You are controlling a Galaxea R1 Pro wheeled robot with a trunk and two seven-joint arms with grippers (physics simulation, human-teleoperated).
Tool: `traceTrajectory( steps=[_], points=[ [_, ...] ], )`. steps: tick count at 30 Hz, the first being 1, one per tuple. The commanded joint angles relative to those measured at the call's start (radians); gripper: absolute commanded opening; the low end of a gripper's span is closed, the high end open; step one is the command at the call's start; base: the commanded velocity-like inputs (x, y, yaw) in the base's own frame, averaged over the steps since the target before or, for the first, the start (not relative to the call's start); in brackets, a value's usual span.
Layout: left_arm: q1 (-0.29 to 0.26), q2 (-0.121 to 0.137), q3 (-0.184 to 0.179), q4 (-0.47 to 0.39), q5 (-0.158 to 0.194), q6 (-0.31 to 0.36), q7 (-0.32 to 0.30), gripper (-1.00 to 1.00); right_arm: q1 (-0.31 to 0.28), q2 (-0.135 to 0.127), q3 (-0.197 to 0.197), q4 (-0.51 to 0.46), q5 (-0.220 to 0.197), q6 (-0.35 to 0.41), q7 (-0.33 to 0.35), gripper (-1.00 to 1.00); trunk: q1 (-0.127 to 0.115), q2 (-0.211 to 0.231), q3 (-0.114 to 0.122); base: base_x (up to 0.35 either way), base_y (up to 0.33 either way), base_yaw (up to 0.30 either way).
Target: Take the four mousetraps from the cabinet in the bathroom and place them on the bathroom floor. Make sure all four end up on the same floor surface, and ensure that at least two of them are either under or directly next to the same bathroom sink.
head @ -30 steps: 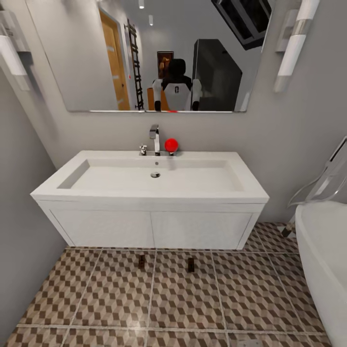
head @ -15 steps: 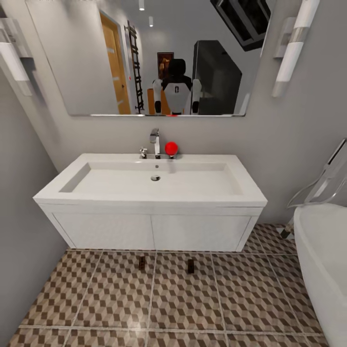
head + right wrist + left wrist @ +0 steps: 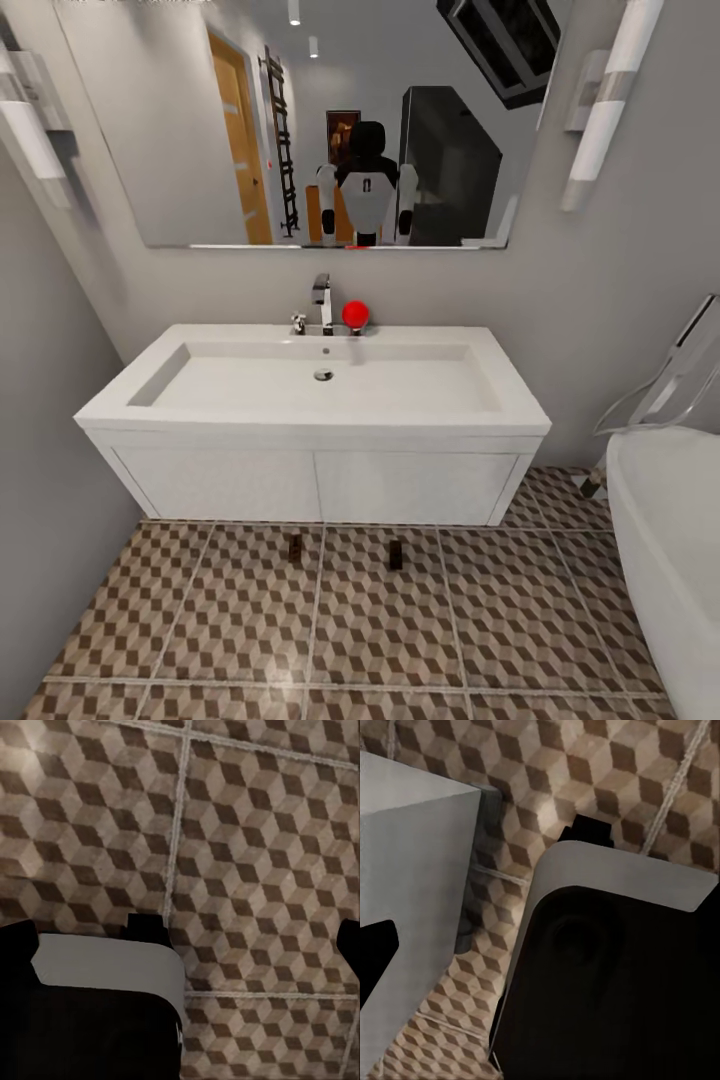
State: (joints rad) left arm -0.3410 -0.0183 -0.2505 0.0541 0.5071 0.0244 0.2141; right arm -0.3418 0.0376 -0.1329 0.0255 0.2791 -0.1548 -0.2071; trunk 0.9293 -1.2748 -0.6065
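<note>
Two mousetraps lie on the patterned bathroom floor (image 3: pixel 380 630) just in front of the white vanity: one small dark slab to the left (image 3: pixel 295 547), the other to the right (image 3: pixel 396 554). Above them the wide white sink (image 3: pixel 300 412) carries a chrome tap (image 3: pixel 321 300). The cabinet is in view. In the right wrist view my right gripper (image 3: pixel 184 945) hangs over bare tiles, its dark fingertips (image 3: pixel 16 945) far apart and nothing between them. One dark fingertip (image 3: pixel 376 964) of my left gripper (image 3: pixel 540 960) sits at the frame's edge, also spread wide.
A red ball (image 3: pixel 355 314) rests beside the tap. The white bathtub (image 3: pixel 670 540) fills the right side, and a grey wall (image 3: pixel 50 480) closes the left. The mirror (image 3: pixel 180 120) reflects my body and a doorway. Parts of my own base (image 3: pixel 607 967) block the left wrist view.
The whole head view has shifted: the sink looks slightly smaller and lower, so the camera has drawn back. The two mousetraps have stayed where they were.
</note>
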Motion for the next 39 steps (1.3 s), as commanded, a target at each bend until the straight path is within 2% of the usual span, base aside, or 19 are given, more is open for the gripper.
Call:
traceTrajectory(
  steps=[1, 4, 11, 26, 39],
  points=[
    [0.002, 0.0, -0.009, 0.001, 0.007, 0.003, 0.003, 1.0, 0.002, 0.0, -0.008, 0.004, 0.01, -0.005, -0.005, 1.0, -0.004, 0.007, 0.003, 0.0, 0.0, 0.0],
    [0.034, -0.001, -0.009, 0.001, 0.007, 0.004, 0.002, 1.0, 0.021, -0.001, -0.008, 0.007, 0.01, -0.005, -0.004, 1.0, -0.015, 0.028, 0.012, 0.0, 0.0, 0.0],
    [0.068, -0.003, -0.009, 0.0, 0.007, 0.008, 0.001, 1.0, 0.038, -0.001, -0.008, 0.008, 0.01, -0.005, 0.003, 1.0, -0.042, 0.077, 0.034, 0.0, 0.0, 0.0],
    [0.112, -0.005, -0.008, 0.0, 0.007, 0.012, -0.021, 1.0, 0.045, -0.005, -0.008, 0.044, 0.007, -0.003, 0.008, 1.0, -0.1, 0.182, 0.081, 0.0, 0.0, 0.0],
    [0.137, -0.024, -0.008, 0.0, 0.007, 0.012, -0.022, 1.0, 0.064, -0.001, -0.008, 0.044, 0.009, -0.005, 0.008, 1.0, -0.15, 0.273, 0.122, 0.0, 0.0, 0.0]
  ],
)
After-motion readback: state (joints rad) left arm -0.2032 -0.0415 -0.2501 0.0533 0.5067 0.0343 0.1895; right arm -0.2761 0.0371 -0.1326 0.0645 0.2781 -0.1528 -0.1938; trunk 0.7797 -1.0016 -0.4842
